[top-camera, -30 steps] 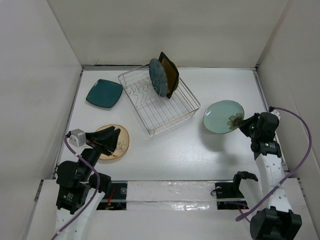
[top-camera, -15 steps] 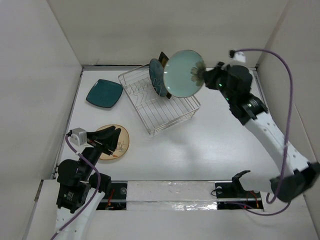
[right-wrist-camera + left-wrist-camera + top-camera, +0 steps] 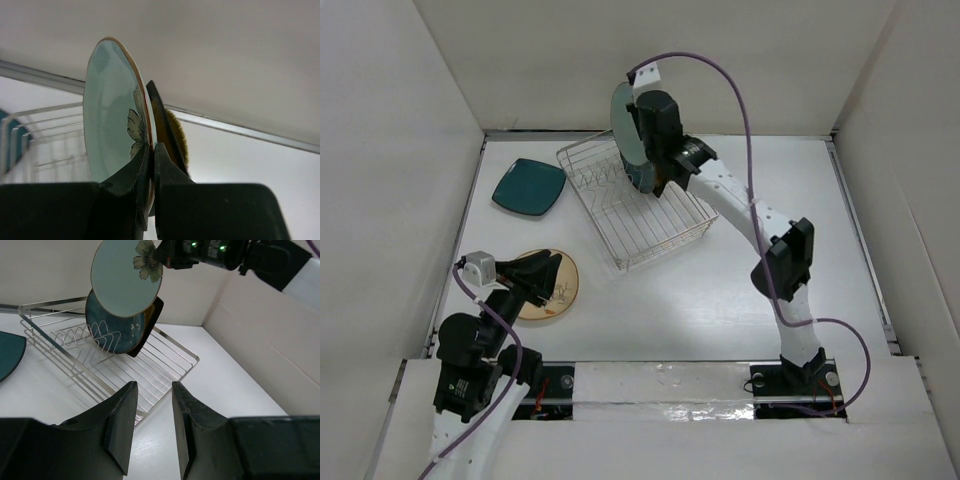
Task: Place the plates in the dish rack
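The green plate (image 3: pixel 107 125) is being pinched upright by the right gripper (image 3: pixel 151 148), just above the rack (image 3: pixel 658 226) beside the blue plate (image 3: pixel 109 335).

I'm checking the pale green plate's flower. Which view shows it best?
Left wrist: the pale green plate faces it, flower plain. Right wrist shows it nearly edge-on, pinched in the right tool; top external shows a narrow oval.

Pale green plate (image 3: pixel 122 282) swung up over rack (image 3: pixel 665 228).
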You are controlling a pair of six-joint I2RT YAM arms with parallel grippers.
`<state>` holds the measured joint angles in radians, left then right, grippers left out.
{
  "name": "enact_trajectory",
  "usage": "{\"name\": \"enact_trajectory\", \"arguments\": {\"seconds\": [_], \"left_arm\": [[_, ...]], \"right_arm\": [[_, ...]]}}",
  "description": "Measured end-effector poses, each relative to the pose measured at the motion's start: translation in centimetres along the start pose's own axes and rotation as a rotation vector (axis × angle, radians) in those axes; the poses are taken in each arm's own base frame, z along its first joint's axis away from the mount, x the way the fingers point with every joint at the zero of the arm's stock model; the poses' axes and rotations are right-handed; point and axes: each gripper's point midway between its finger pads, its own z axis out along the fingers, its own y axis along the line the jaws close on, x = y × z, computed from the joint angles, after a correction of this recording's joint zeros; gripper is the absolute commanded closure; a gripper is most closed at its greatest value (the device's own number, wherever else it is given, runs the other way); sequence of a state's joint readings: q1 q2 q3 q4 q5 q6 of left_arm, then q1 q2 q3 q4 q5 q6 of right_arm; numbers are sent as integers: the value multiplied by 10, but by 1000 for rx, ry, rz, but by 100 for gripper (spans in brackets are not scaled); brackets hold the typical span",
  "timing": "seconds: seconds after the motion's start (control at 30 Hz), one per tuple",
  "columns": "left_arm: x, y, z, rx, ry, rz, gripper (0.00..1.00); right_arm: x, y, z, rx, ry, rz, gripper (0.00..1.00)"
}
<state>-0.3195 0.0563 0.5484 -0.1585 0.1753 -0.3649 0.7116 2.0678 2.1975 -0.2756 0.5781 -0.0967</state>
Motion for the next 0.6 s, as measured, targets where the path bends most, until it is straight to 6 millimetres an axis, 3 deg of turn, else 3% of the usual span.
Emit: {"name": "enact_trajectory", "arguments": {"seconds": [0.27,0.53,0.6], "left_arm": [[4,3,3,-12,18,-2,69],[5,5,5,-23,26,-3,69],[6,6,5,-26,26,-2,69]], "right_arm": [[40,27,25,119,16,-284,100],[59,34,32,148,8,-317,100],[73,38,33,143,24,-324,100]]}}
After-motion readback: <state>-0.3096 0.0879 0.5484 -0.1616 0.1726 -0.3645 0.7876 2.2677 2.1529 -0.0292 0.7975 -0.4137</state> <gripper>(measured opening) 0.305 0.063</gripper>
